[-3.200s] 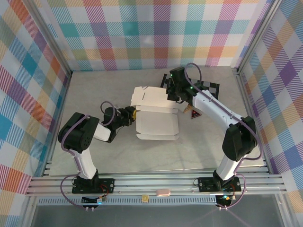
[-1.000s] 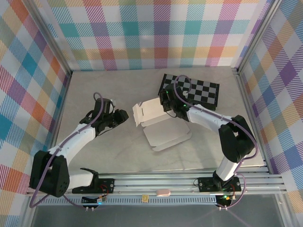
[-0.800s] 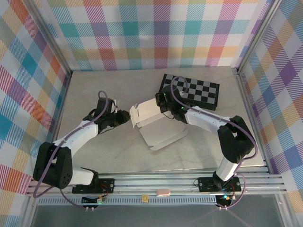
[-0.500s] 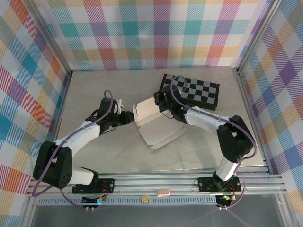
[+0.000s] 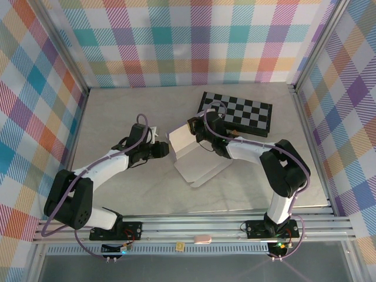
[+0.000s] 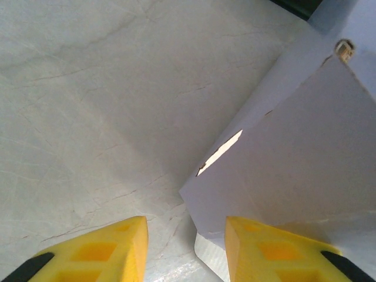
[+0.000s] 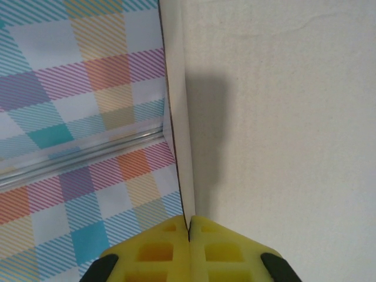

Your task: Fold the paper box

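Stands only partly folded mid-table near the checkerboard (image 5: 244,111): paper box (image 5: 200,167) with one panel raised and pinched by the clenched right gripper (image 7: 189,226), left gripper (image 6: 185,235) spread empty just beside its corner, other flaps seemingly left to fold.
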